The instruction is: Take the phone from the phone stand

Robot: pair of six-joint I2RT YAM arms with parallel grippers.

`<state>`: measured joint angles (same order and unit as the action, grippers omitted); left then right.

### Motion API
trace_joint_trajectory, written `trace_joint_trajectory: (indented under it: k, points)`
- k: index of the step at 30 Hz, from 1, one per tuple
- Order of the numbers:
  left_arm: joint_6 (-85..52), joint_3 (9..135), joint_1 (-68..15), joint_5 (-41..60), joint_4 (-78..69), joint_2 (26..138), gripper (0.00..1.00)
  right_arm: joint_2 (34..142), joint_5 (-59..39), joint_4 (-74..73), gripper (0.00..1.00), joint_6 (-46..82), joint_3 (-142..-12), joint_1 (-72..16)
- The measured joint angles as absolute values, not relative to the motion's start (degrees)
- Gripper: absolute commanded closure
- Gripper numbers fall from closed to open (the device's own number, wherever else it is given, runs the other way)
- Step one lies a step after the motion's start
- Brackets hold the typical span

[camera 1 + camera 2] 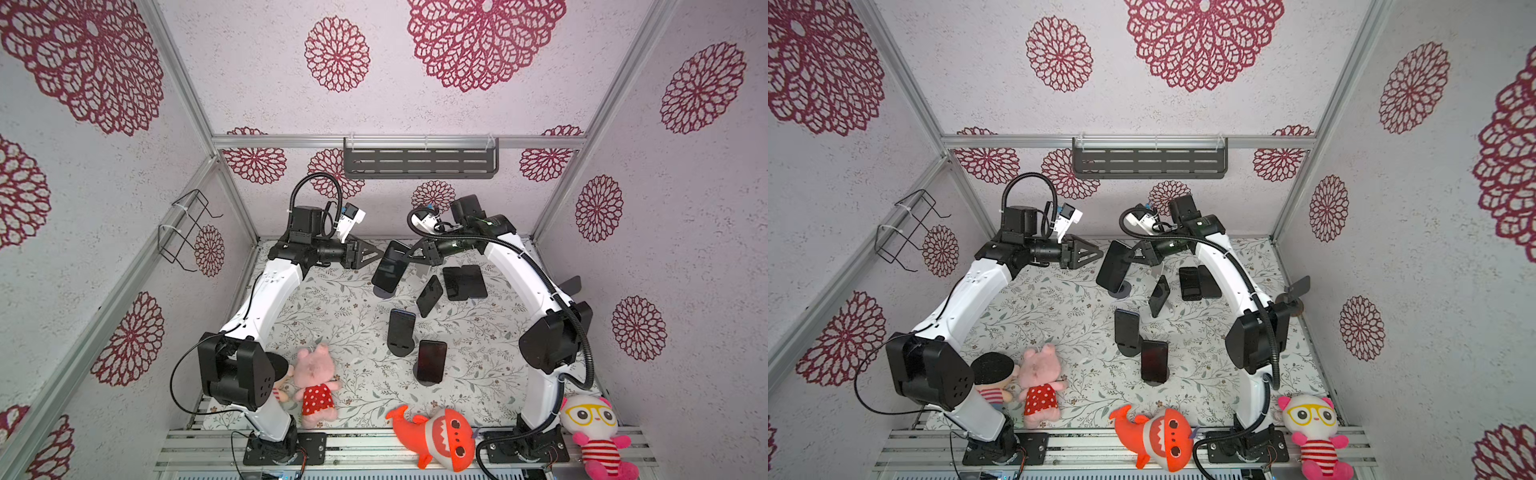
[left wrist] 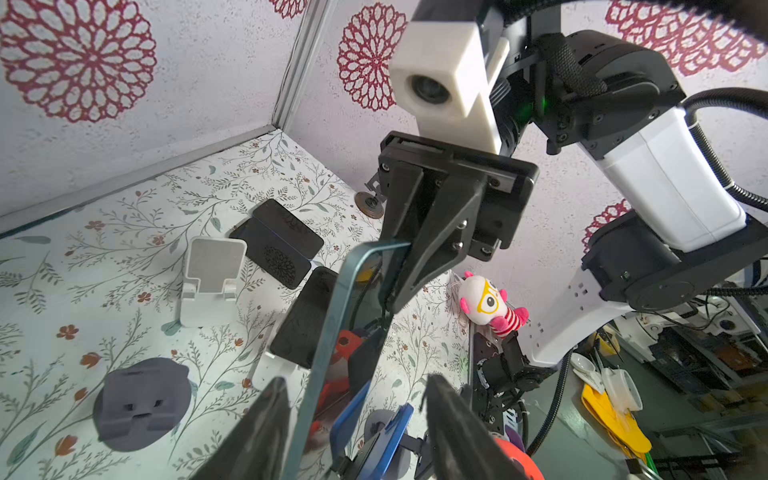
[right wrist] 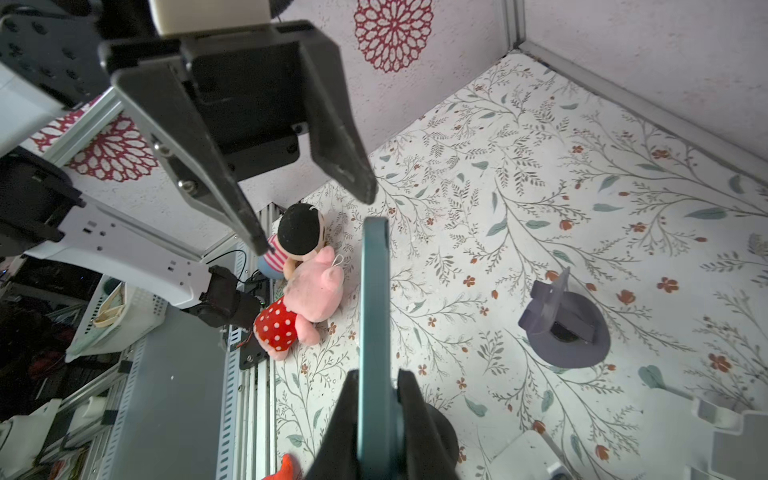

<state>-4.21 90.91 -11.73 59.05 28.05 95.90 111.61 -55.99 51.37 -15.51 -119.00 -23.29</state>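
currently the phone (image 1: 388, 268) is held clear of the floral mat (image 1: 332, 299). it is clamped across its thickness at one long side, near its upper corner, by the right gripper (image 1: 409, 255), whose fingers are pressed onto its two faces. the long axis is slanted down across those fingertips, so the free end is pointed down toward the mat, between the two grippers. in both top views the phone is seen slanted, with a dark glossy face turned upward. in the right wrist view it is seen edge-on, its teal rim running out from between the fingers (image 3: 417, 419).

the left gripper's jaws are parted and nothing is clamped in them. in the left wrist view the teal rim is seen passing between its fingers (image 2: 257, 432); whether it is touched cannot be told.

the grey stand (image 2: 141, 403) is seen on the mat just below the left gripper, apart from the phone. beneath the right gripper a white stand (image 2: 212, 278) is placed, and beside it a second white stand (image 2: 274, 370) is loaded with a dark phone (image 2: 305, 316). two flat phones (image 1: 463, 282) are laid side by side under the right gripper's wrist. nearer the arm bases than either gripper, a black stand (image 1: 401, 347) and a further stand (image 1: 428, 380) are each loaded with an upright phone.
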Motion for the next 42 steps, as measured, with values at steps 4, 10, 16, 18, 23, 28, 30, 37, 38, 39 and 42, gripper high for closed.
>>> trace_joint_trajectory:
  k: [4, 10, 16, 18, 23, 28, 30, 37, 38, 39, 42]
  points:
    - [-4.38, 90.89, -11.7, 59.72, 26.83, 95.94, 0.27, 111.63, -58.92, 52.18, 1.0, -17.1, -119.0, -23.24]
    - [-5.23, 89.82, -11.75, 62.35, 24.36, 97.03, 0.38, 111.63, -62.11, 52.62, 1.0, -18.55, -119.0, -23.24]
    - [-9.74, 83.77, -12.03, 66.63, 16.86, 97.56, 0.5, 112.29, -62.74, 54.74, 1.0, -20.05, -120.6, -23.24]
    - [-10.5, 83.2, -12.21, 67.44, 15.77, 97.58, 0.57, 113.08, -62.85, 55.83, 1.0, -20.88, -122.17, -23.24]
    - [-11.33, 83.35, -12.67, 70.08, 15.42, 98.1, 0.73, 114.08, -63.72, 57.39, 1.0, -22.33, -123.48, -23.24]
    - [-11.38, 83.35, -13.28, 71.66, 15.44, 99.46, 0.84, 115.68, -63.99, 58.96, 1.0, -23.29, -124.03, -23.03]
    - [-10.46, 83.33, -13.5, 72.29, 15.25, 99.7, 0.92, 116.25, -64.79, 59.88, 1.0, -23.38, -124.38, -22.74]
    - [-9.65, 83.33, -13.89, 73.23, 13.93, 99.77, 1.0, 116.57, -66.32, 61.41, 0.97, -23.53, -125.14, -22.26]
    - [-9.65, 83.33, -13.89, 73.21, 13.93, 99.77, 1.0, 116.57, -66.28, 61.41, 0.92, -23.49, -125.14, -22.26]
    - [-9.65, 83.33, -13.89, 73.17, 13.96, 99.77, 1.0, 116.57, -66.24, 61.39, 0.86, -23.42, -125.14, -22.26]
    - [-10.07, 83.31, -13.96, 72.73, 13.89, 99.77, 1.0, 116.6, -65.45, 60.86, 0.69, -22.72, -125.14, -22.26]
